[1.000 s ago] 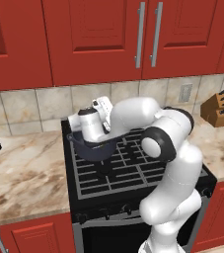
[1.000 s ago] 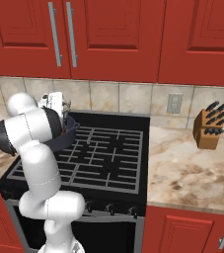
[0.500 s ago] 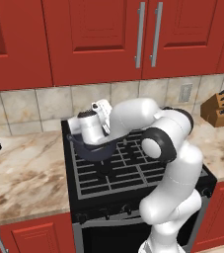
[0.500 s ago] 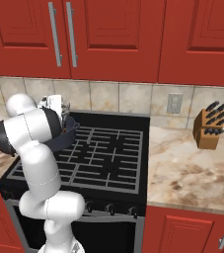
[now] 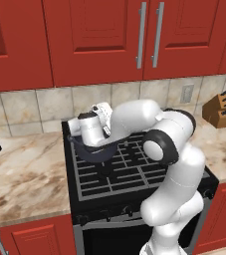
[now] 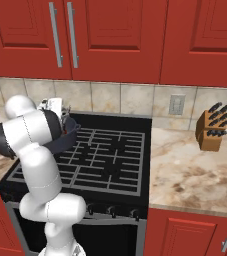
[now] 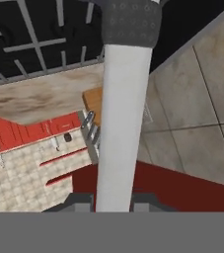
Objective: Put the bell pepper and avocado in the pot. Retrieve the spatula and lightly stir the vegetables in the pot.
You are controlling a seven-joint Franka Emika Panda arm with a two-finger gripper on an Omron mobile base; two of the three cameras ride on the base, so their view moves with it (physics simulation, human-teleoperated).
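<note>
I have the gripper (image 7: 112, 200) closed on a spatula (image 7: 126, 106) — in the hand view its long white handle runs up from between the finger tips (image 7: 79, 201) to a dark perforated blade at the top edge, where it is cut off. From the base cameras the hand sits over the pot (image 5: 95, 152), which stands at the back left corner of the stove (image 5: 134, 174); my own wrist covers most of the pot's mouth, so I cannot see what is inside it, and the bell pepper and avocado are hidden from me. In the right base view the pot (image 6: 67, 136) is half behind the arm's elbow. A knife block (image 6: 211, 131) stands on the counter (image 6: 195, 175) to the right, cut by the frame edge in the left view.
</note>
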